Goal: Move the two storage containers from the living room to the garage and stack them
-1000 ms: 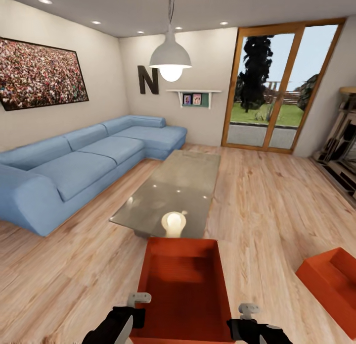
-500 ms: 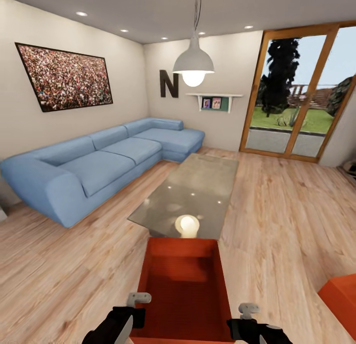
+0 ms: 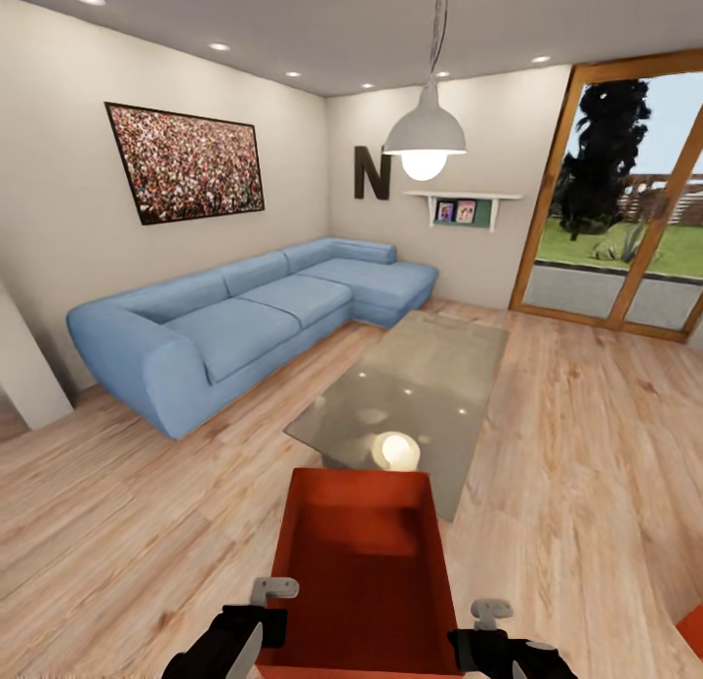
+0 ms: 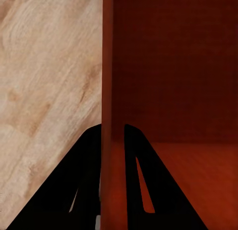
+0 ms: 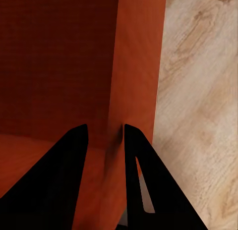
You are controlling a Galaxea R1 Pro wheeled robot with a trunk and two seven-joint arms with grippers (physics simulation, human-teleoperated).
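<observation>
Indoors: left gripper (image 4: 113, 141) and right gripper (image 5: 105, 141) each clamp opposite walls of orange box (image 3: 357, 572), above wood floor (image 3: 117, 523), glass table (image 3: 410, 396) ahead.

My head camera looks forward and down across the living room, over the storage container (image 3: 359, 572) near me. Each wrist camera sits very close, looking along one container wall to the wood floor (image 4: 44, 91) all three share.

Light wood plank floor (image 3: 117, 523); blue corner sofa (image 3: 244, 318), glass coffee table (image 3: 410, 396) standing on it
</observation>
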